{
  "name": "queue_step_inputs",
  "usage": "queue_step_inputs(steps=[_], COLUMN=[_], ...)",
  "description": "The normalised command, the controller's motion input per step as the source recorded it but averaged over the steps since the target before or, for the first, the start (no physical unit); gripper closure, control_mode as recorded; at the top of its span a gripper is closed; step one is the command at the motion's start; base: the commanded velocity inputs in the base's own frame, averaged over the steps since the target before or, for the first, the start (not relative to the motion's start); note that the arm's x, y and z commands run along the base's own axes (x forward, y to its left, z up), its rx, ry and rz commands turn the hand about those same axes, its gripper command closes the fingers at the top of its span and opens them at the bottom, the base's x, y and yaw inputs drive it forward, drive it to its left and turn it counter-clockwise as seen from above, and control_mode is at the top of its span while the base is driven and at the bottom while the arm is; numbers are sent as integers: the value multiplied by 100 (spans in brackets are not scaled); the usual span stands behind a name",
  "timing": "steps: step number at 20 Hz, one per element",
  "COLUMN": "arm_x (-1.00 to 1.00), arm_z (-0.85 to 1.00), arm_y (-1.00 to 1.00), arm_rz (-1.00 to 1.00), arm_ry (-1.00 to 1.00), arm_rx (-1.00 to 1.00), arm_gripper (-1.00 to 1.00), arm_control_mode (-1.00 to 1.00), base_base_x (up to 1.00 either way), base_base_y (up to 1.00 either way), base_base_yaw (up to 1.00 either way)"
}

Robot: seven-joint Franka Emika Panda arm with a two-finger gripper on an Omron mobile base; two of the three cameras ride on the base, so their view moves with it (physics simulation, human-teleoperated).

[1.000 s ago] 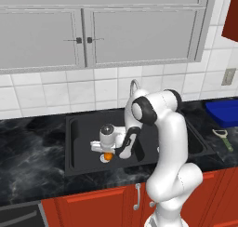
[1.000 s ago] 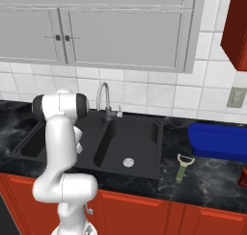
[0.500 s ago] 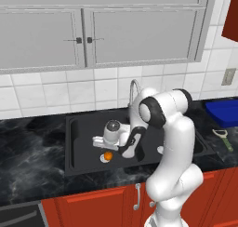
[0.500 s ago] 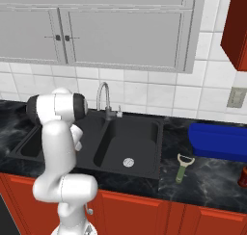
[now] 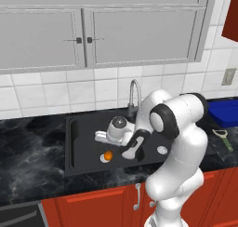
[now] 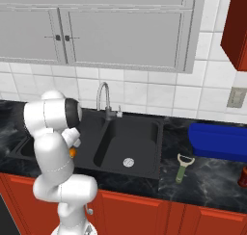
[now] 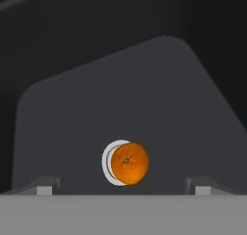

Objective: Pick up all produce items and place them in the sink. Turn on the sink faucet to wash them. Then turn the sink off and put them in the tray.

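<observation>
Just one orange fruit (image 7: pixel 128 163) sits in the sink (image 5: pixel 83 149).

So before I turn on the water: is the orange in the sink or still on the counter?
In the sink. The orange lies on the floor of the sink's left basin, over its drain, with the open gripper above it.

a green-handled peeler (image 6: pixel 182 167) lies flat on the black marbled counter (image 6: pixel 207 181), well off to the right of the fingers, its pale forked head pointing toward the wall. grey double-door cabinets (image 5: pixel 93 33) hang high above the fingers, over a white tiled backsplash (image 6: pixel 144 92). a wall outlet (image 5: pixel 228 76) sits on the tiles far right. red cupboard fronts (image 6: pixel 144 212) run below the counter.
</observation>
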Motion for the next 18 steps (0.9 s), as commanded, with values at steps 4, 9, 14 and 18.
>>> queue_step_inputs(steps=[4,9,14,18], arm_x=[0,6,12,6], arm_z=[75,29,24,38], arm_y=[0,1,6,10], arm_rz=[0,0,-1,-1], arm_ry=[5,6,10,7], arm_rx=[0,-1,-3,-5], arm_gripper=[-100,-100,-100,-100], arm_control_mode=[-100,-100,-100,-100], base_base_x=[0,0,0,0], base_base_y=[0,0,0,0], base_base_yaw=[0,0,0,0])
